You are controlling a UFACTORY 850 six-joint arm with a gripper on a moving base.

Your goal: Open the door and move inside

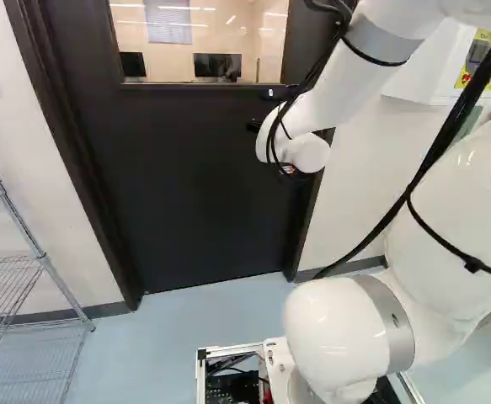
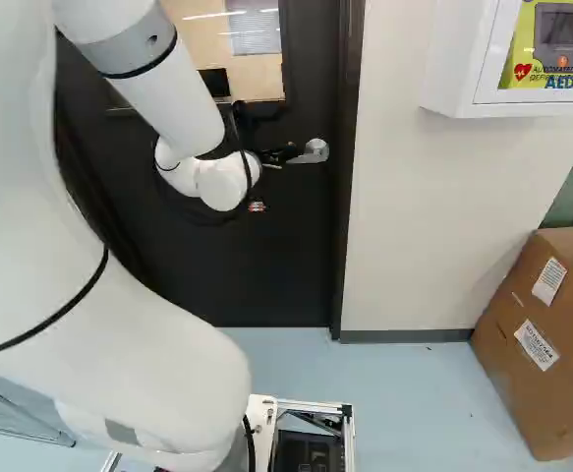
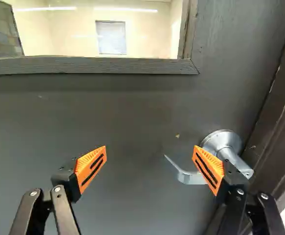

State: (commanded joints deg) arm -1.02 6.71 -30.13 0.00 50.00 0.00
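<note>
Door is seen closed ahead of the arm, its lever mounted near the frame, while the gripper is found spread wide with nothing gripped, one finger overlapping the lever in the wrist view, contact undetermined.

So the door was a plain, near-black slab, sitting shut, with a window in its upper part. The lever handle was silvery metal on a round base, below the window and close to the door's edge, its curved end pointing in toward the middle.
</note>
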